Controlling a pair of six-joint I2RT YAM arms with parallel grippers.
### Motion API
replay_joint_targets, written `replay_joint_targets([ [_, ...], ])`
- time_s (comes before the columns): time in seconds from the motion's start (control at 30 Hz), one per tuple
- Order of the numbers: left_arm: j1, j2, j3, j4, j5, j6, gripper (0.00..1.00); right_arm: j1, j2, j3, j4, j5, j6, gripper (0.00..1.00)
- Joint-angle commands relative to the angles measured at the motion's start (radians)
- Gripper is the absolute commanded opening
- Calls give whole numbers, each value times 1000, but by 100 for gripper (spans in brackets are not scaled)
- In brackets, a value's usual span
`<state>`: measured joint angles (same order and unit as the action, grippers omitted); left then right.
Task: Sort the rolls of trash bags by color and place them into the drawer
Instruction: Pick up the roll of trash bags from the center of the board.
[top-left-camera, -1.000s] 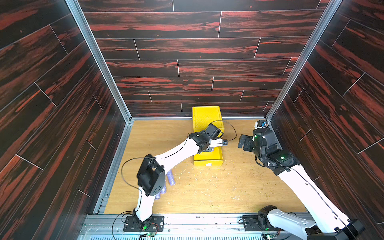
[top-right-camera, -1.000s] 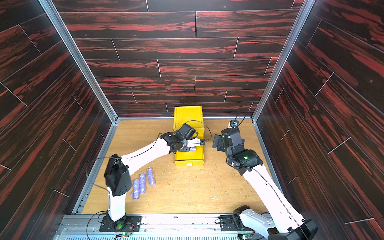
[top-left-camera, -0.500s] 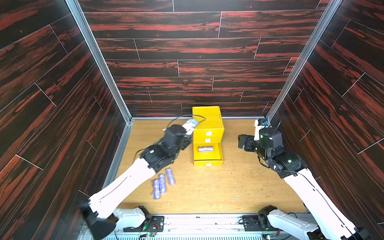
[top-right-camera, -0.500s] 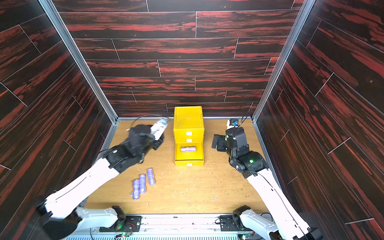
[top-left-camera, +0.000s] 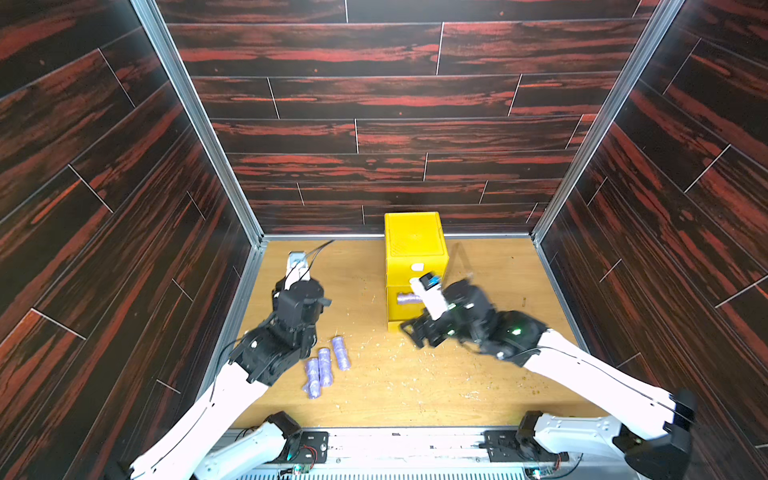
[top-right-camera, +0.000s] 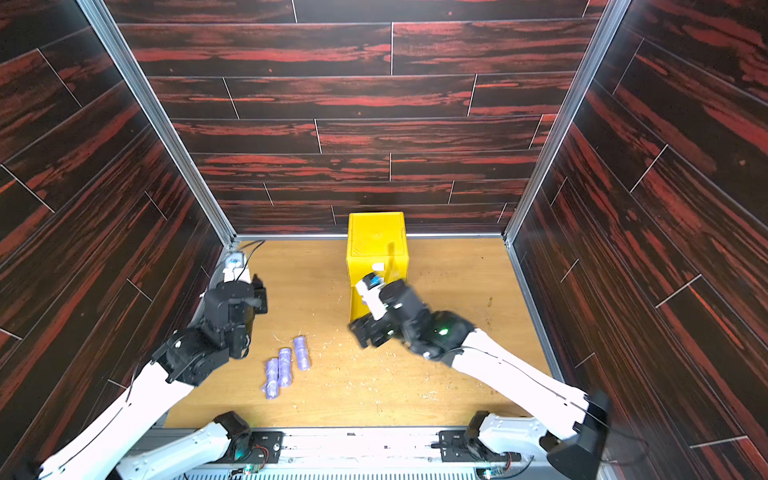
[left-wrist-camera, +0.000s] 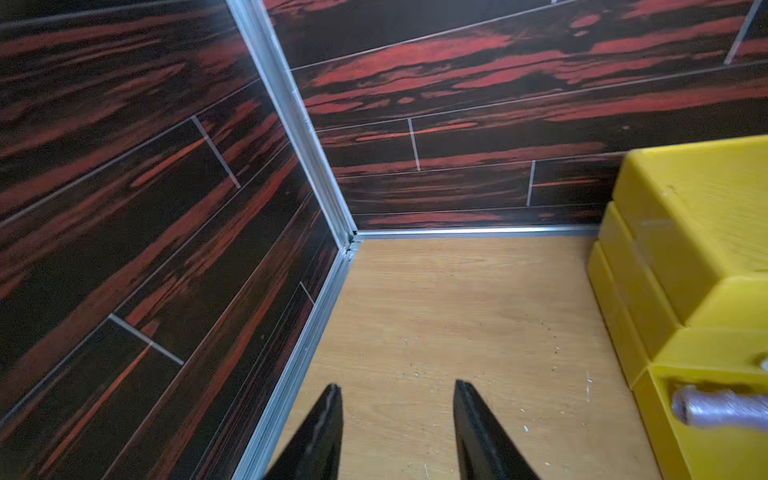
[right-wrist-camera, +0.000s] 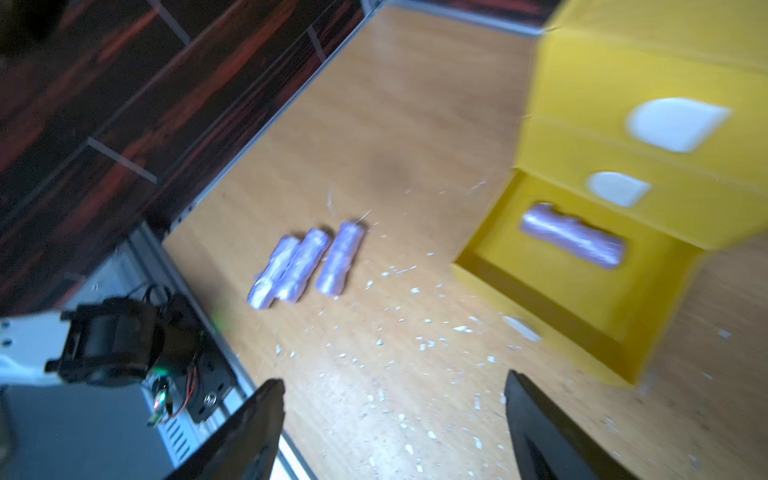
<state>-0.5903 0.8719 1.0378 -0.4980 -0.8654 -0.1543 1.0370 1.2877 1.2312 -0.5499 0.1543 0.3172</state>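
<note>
Rolls (top-left-camera: 326, 368), three and all lilac, lie side by side on the table (top-left-camera: 436, 395), toward its left side and forward of the yellow cabinet (top-left-camera: 415, 245). Two touch, and the third lies just beside them. The cabinet stands against the back wall. Its bottom drawer (right-wrist-camera: 552, 320) is pulled out, and a fourth lilac roll (right-wrist-camera: 573, 241) lies crosswise inside it. The left pincer (left-wrist-camera: 397, 384) is partly spread and holds nothing, above bare table near the left wall. The right pincer (right-wrist-camera: 392, 378) is wide and holds nothing, above the table in front of the open drawer; that wrist view is blurred. Pale crumbs (right-wrist-camera: 415, 332) dot the table.
</note>
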Motion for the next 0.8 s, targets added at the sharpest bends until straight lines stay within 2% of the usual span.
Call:
replay_joint_targets([
  [0.0,41,-106,-62,-15,-95,-107,48,104,130,53,-14,92,37,87],
  [0.17,58,-254,-144,-12,-234,-132,49,199,335,132,82,36,124,87],
  [0.33,58,-383,-203,12,-305,-106,48,223,553,286,97,6,197,91],
  [0.53,58,-427,-241,12,-296,-77,50,221,785,526,-93,123,257,97],
  [0.77,59,-435,-252,2,-290,-78,51,214,1000,734,-259,180,289,88],
])
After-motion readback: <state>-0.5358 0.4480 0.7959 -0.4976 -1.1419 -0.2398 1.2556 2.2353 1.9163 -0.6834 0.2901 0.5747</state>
